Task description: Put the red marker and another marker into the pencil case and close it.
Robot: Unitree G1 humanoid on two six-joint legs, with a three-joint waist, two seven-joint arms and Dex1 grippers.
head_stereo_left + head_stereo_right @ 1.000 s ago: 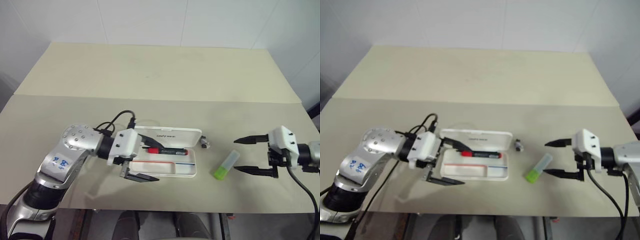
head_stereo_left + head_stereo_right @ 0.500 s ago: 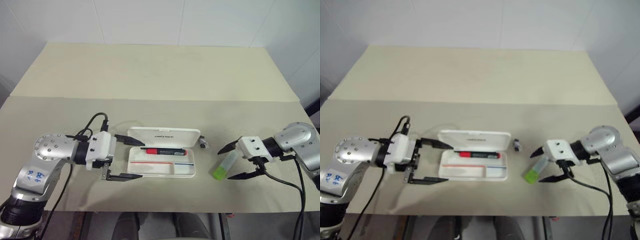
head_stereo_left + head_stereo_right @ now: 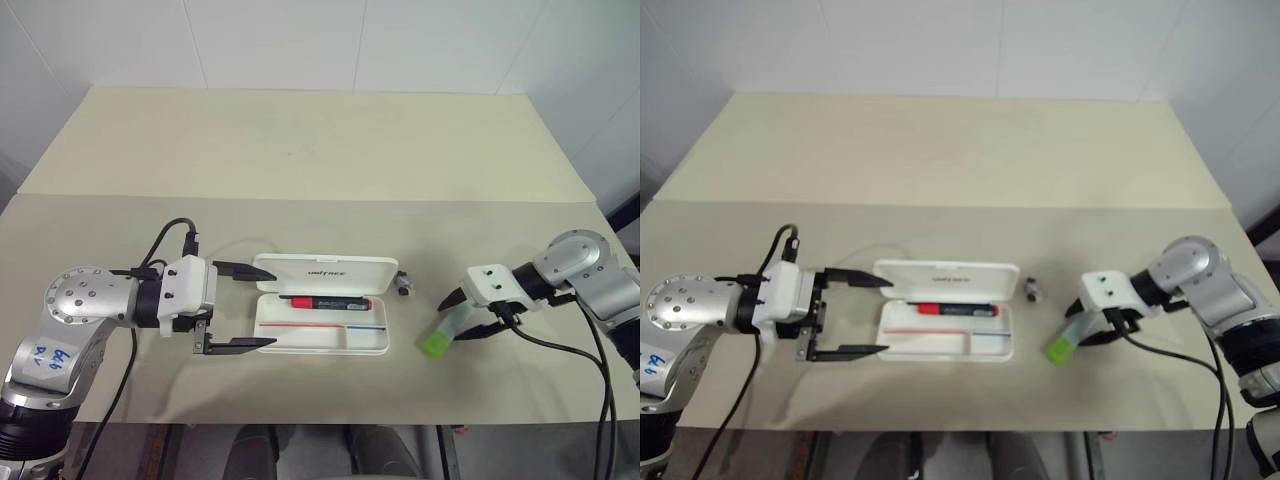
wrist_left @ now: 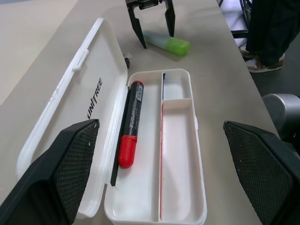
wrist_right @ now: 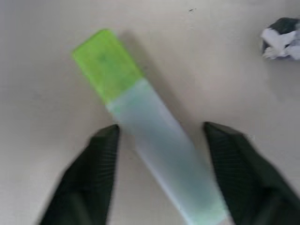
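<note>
The pencil case (image 3: 322, 318), a flat white rounded plastic box, is seen lying open at the near middle of the matte beige table (image 3: 300, 150), its lid folded back and the red marker (image 3: 325, 301), slim and black-barrelled, resting in the tray along the hinge. The left gripper (image 3: 246, 305) is held beside the case's left end with fingers spread wide and nothing grasped. Right of the case, past a small dark scrap (image 3: 404, 285), the chunky translucent highlighter (image 3: 447, 331) with lime-green cap lies flat, straddled by the right gripper (image 3: 468, 319), whose fingers are partly closed with gaps either side; bare tabletop surrounds it.
</note>
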